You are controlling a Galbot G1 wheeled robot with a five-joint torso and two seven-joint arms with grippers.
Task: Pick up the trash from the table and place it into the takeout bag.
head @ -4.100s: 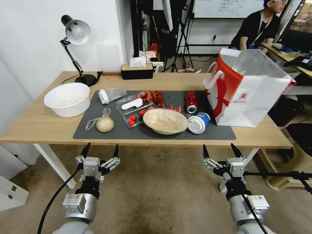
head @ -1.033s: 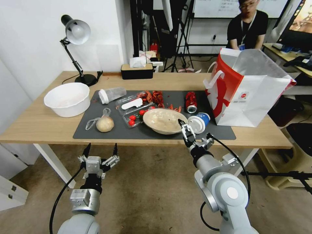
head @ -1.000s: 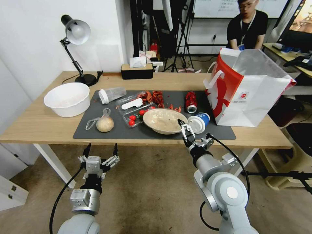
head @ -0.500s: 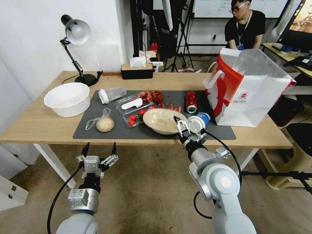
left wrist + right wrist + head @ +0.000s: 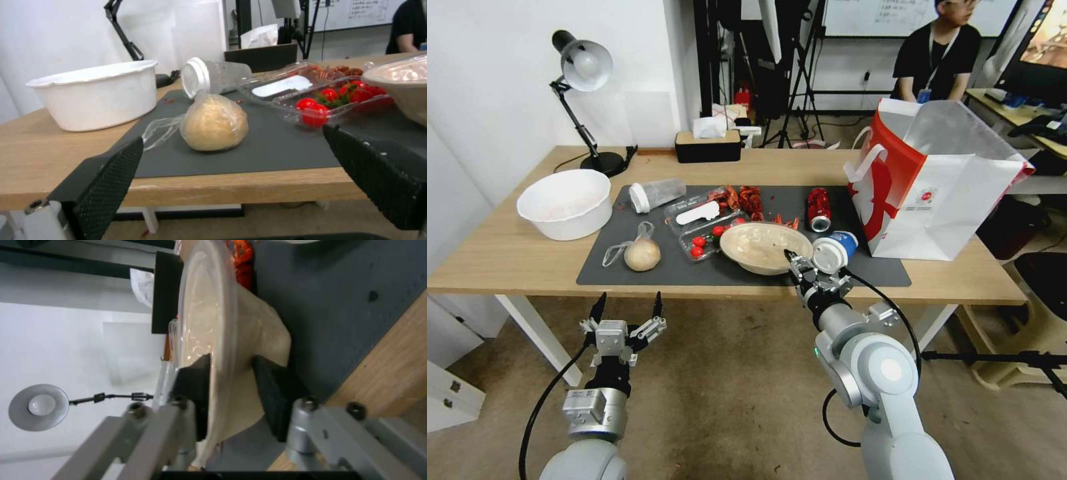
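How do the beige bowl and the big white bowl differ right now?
The beige shallow bowl is wide and low on the dark mat; the large white deep bowl is tall-walled on bare wood. The right gripper has the beige bowl's rim between its fingers; the white bowl is untouched. Both sit upright.

Open left claw (image 5: 231,173) faces the bagged bun (image 5: 214,122) on the dark mat (image 5: 267,150)

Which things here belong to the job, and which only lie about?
Job: beige bowl, right claw at its rim; paper cup; soda can; plastic cup; bagged bun; takeout bag.
Lying about: white bowl; tomato box; desk lamp.
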